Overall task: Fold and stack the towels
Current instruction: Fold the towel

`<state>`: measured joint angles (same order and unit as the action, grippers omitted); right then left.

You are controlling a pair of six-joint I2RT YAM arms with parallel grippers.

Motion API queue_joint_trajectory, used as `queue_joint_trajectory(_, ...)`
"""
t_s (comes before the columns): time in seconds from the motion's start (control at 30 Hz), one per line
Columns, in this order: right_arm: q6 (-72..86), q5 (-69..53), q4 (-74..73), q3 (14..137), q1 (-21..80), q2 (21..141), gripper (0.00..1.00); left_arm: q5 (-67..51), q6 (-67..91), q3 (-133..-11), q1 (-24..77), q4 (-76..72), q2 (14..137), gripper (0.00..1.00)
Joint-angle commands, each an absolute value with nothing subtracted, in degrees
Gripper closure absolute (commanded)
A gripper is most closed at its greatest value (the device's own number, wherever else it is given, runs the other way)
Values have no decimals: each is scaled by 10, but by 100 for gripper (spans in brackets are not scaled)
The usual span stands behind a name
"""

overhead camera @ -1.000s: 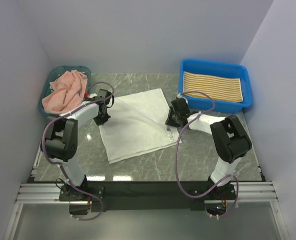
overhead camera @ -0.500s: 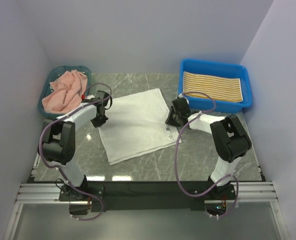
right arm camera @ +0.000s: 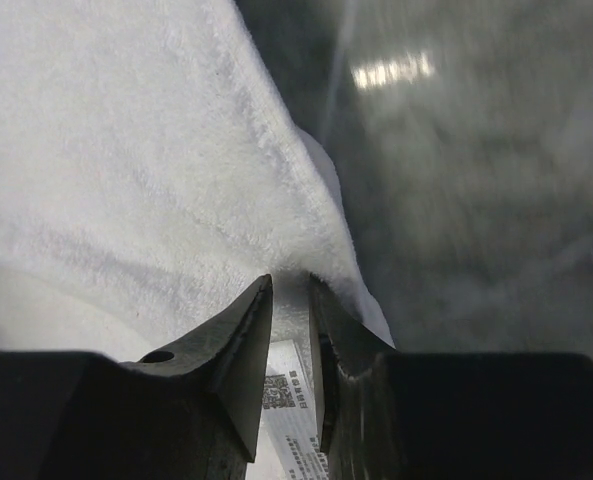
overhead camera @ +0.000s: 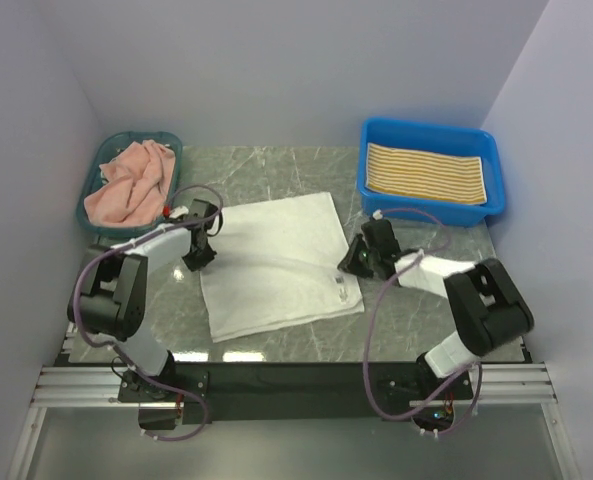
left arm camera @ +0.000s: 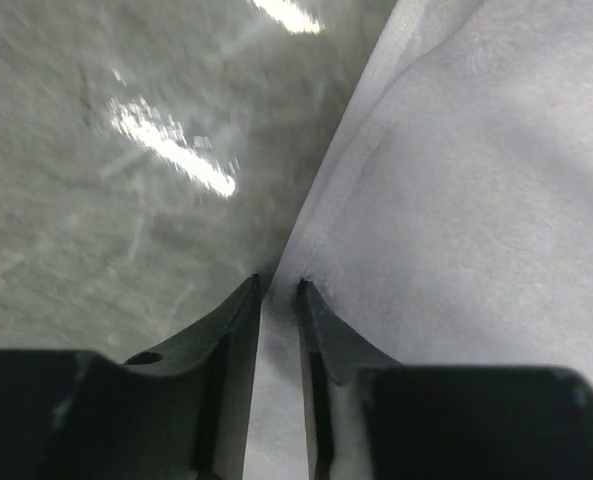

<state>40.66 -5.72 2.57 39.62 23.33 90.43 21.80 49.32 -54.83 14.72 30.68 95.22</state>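
Observation:
The white towel (overhead camera: 276,260) lies spread flat on the marble table. My left gripper (overhead camera: 197,259) is opening at its left edge; in the left wrist view the jaws (left arm camera: 279,285) sit over the hem of the towel (left arm camera: 476,200). My right gripper (overhead camera: 355,262) is slightly open at its right edge; in the right wrist view the jaws (right arm camera: 291,282) sit at the towel (right arm camera: 126,150) just above its care label (right arm camera: 298,405). The salmon pink towel (overhead camera: 126,180) lies crumpled in a basket. The folded yellow-and-white striped towel (overhead camera: 426,172) lies in a bin. The dark-and-white striped towel is out of view.
A teal basket (overhead camera: 84,212) stands at the back left. A blue bin (overhead camera: 431,211) stands at the back right. Purple walls close in the sides and back. Bare grey marble (overhead camera: 416,310) shows around the towel.
Both grippers have moved toward the near edge, dragging the white towel with them. The right arm's elbow has swung right.

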Motion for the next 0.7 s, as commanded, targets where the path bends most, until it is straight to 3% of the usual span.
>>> queue_joint_trajectory(0.0, 415, -71, -62, 303, 243, 817, 69, 149, 506, -481, 174, 304, 903, 71)
queue_joint_trajectory(0.13, 425, -110, -71, 235, 260, 724, 68, 120, 526, -405, 199, 291, 825, 60)
queue_joint_trajectory(0.27, 382, -100, -109, 290, 261, 658, 65, 112, 522, -416, 196, 312, 740, 34)
queue_joint_trajectory(0.37, 327, -18, -143, 377, 253, 647, 52, 140, 494, -478, 172, 333, 707, 24)
queue_joint_trajectory(0.47, 281, 13, -129, 449, 222, 673, 40, 138, 448, -530, 124, 312, 717, 21)
queue_joint_trajectory(0.67, 243, 23, -55, 539, 194, 778, 30, 75, 360, -666, 68, 307, 870, 15)
